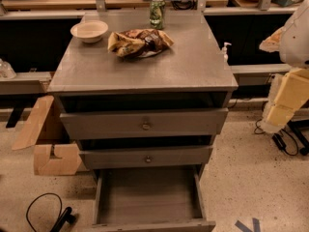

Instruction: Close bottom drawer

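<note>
One of three grey fronts, the bottom drawer (149, 197) stands pulled far out of the cabinet at 6 o'clock in the view, its inside open to the camera and its front panel running along the lower edge of the view. Just above it, at 12 o'clock, the middle drawer (145, 156) and the wider top drawer (144, 123) each show a round knob and a dark gap overhead. On the counter (193, 66) sit a crumpled snack bag (139, 42) near the middle, a pale bowl (89, 31) at its 9 o'clock and a green can (157, 12) at its 12 o'clock. Cardboard pieces (46, 139) lean at the cabinet's 9 o'clock. The pincer (273, 119) hangs well apart at the cabinet's 3 o'clock, touching nothing; whether it is released or clenched cannot be told.
</note>
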Controlling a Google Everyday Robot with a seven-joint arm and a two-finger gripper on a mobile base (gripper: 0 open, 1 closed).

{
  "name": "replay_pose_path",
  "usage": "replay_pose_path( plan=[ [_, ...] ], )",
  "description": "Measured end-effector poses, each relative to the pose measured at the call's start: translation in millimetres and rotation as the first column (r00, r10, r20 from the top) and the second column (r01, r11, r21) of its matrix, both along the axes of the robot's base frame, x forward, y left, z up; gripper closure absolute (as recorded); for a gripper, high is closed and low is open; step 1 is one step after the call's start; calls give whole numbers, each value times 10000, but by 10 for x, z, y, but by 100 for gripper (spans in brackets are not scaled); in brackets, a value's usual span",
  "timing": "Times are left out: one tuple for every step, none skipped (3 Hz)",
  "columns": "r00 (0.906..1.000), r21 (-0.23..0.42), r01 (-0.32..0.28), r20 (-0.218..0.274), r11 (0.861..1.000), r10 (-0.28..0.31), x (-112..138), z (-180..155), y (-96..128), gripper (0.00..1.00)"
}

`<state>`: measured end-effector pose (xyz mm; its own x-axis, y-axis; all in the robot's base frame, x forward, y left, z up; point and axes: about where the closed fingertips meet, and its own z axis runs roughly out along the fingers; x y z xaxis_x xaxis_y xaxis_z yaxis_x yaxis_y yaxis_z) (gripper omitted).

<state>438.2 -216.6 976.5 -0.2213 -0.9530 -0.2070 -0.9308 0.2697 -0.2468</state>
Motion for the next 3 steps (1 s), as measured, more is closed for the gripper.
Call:
replay_pose_path(
  plan=[
    [10000,0,0,0,10000,0,0,0,0,0],
    [9999,260,14,159,9997,-18,-21,-230,15,0],
    [9997,1040,132,170,9945,-151,-191,-791,-33,0]
  ],
)
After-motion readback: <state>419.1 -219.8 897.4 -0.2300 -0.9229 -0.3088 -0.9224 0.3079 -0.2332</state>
